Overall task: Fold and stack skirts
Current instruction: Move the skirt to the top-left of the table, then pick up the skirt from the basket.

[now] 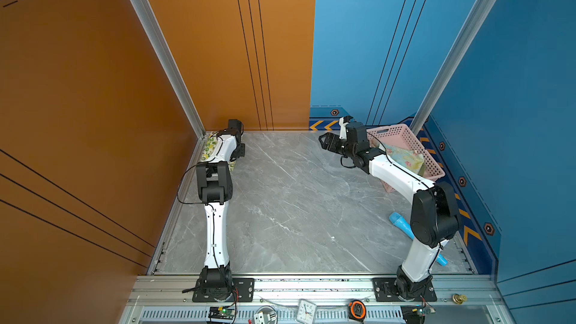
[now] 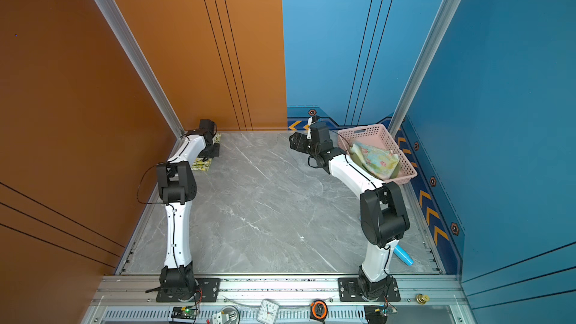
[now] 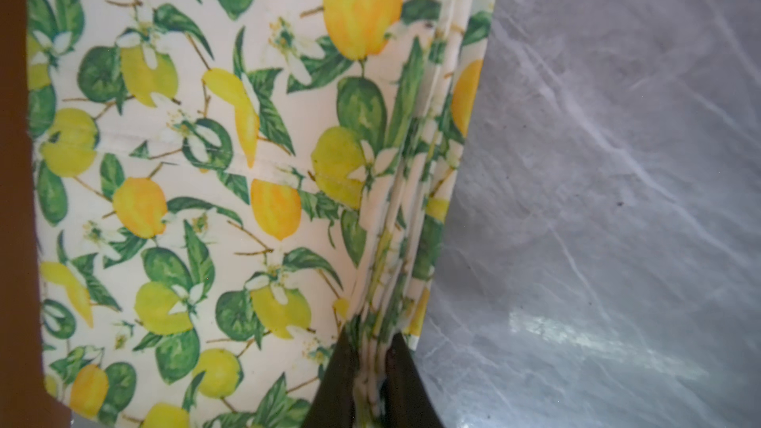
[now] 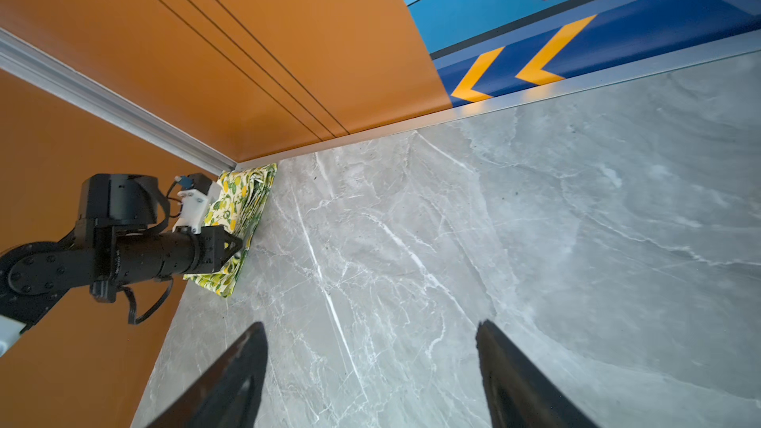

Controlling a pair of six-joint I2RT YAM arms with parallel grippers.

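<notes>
The white lemon-print skirt (image 3: 206, 158) lies folded flat in the far left corner of the table, against the orange wall (image 1: 209, 146) (image 2: 202, 164) (image 4: 243, 199). My left gripper (image 3: 370, 339) is at its layered edge, shut on those folds, which fill the narrow gap between the dark fingers. The pastel yellow-blue flowered skirt (image 1: 405, 155) (image 2: 377, 158) sits bunched in the pink basket, with an olive green edge (image 2: 395, 172) showing beneath it. My right gripper (image 4: 370, 331) (image 1: 325, 141) hovers open over bare table left of the basket, holding nothing.
The pink perforated basket (image 1: 396, 132) (image 2: 367, 132) stands at the far right corner. A light blue tube-like object (image 1: 400, 221) lies by the right arm's base. A small clock (image 1: 307, 310) and a tape measure (image 1: 357, 308) lie on the front rail.
</notes>
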